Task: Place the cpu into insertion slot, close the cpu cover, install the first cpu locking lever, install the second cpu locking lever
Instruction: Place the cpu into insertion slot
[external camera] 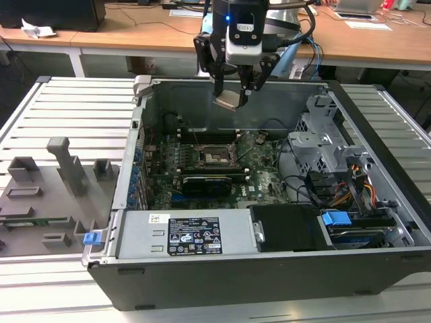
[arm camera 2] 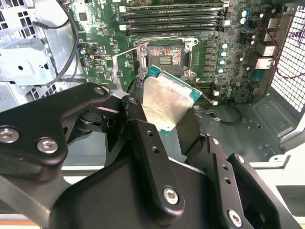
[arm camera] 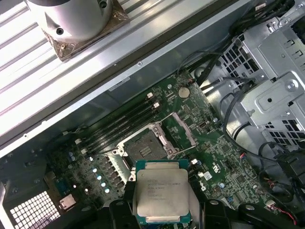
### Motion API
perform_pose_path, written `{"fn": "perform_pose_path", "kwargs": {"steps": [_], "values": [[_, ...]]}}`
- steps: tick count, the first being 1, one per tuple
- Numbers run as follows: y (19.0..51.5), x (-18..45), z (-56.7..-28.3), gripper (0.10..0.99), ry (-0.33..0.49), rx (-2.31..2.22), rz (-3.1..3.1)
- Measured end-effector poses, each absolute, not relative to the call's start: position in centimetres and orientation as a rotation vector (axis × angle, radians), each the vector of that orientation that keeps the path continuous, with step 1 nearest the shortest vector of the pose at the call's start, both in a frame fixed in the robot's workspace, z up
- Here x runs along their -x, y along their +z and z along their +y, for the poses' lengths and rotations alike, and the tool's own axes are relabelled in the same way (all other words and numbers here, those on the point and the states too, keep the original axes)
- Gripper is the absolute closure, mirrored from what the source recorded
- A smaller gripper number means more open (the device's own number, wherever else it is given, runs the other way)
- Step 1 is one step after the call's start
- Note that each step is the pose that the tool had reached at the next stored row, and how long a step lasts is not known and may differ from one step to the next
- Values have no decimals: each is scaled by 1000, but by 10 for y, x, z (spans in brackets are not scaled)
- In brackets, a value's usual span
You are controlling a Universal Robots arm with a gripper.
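My gripper [external camera: 232, 94] hangs above the open computer case, shut on the cpu [external camera: 227, 101], a flat square chip with a silver face and a teal-green rim. In the second wrist view the cpu [arm camera 2: 167, 102] sits tilted between the black fingers [arm camera 2: 143, 138]. The first wrist view shows its printed metal face [arm camera: 160, 195]. Below it on the green motherboard lies the insertion slot [external camera: 217, 155], [arm camera 2: 165, 57], [arm camera: 143, 145], its dark centre bare. The cpu cover [arm camera: 183, 131] stands swung open beside the slot, and thin wire levers [arm camera 2: 125, 52] are raised off it.
The case holds a black card [external camera: 205, 182], long memory slots [arm camera 2: 174, 14], a grey drive cage [external camera: 323, 141] and loose cables [external camera: 353, 188] on the exterior view's right. A power supply [external camera: 182, 235] fills the near side. A grey fixture tray [external camera: 40, 202] lies left.
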State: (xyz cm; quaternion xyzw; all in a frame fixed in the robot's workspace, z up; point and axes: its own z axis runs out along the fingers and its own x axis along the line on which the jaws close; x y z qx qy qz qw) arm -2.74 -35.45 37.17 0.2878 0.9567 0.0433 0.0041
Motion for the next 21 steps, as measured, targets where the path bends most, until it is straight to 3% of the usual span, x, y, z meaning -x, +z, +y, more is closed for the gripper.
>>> {"fn": "perform_pose_path", "kwargs": {"steps": [21], "values": [[370,28,-355,565,135,-1051,2945]]}}
